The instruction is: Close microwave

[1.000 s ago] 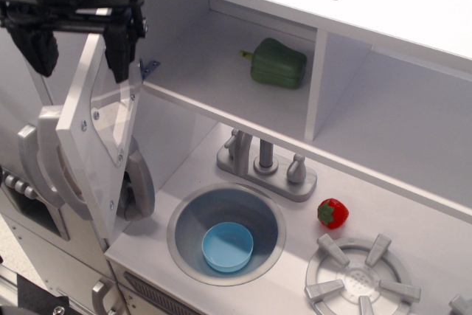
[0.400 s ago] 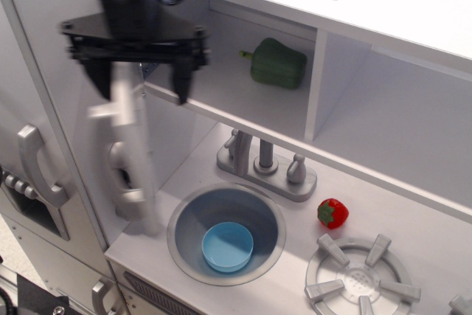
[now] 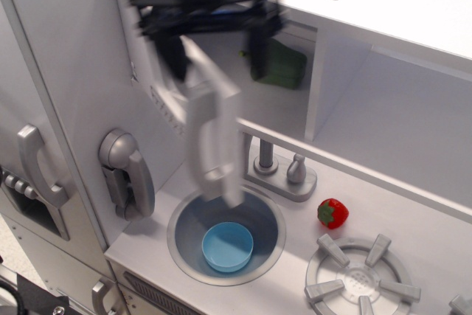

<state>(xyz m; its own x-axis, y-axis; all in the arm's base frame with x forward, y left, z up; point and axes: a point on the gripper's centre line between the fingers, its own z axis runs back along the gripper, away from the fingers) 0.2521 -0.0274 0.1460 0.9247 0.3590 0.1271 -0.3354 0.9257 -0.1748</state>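
The microwave point(image 3: 339, 94) is the white-grey compartment under the top board. Its door point(image 3: 203, 119), with a tall silver handle point(image 3: 210, 149), is motion-blurred and stands partly swung across the opening, hinged at the left. My gripper point(image 3: 215, 53) is black and blurred, at the door's top edge. Its two fingers point(image 3: 174, 57) are spread wide, one on each side of the door, not clamped on it. A green pepper point(image 3: 286, 66) lies inside the compartment, half hidden behind the gripper.
A silver toy phone handset point(image 3: 127, 173) hangs on the left wall. A blue bowl point(image 3: 227, 247) lies in the sink point(image 3: 269, 212). A faucet point(image 3: 286, 173), a strawberry point(image 3: 332, 212) and a burner point(image 3: 361, 279) are on the counter. A grey cabinet door with a curved handle point(image 3: 33, 164) is far left.
My gripper has moved from far left to the right across the top. The door has swung with it from wide open to partly across the opening, uncovering the phone handset.
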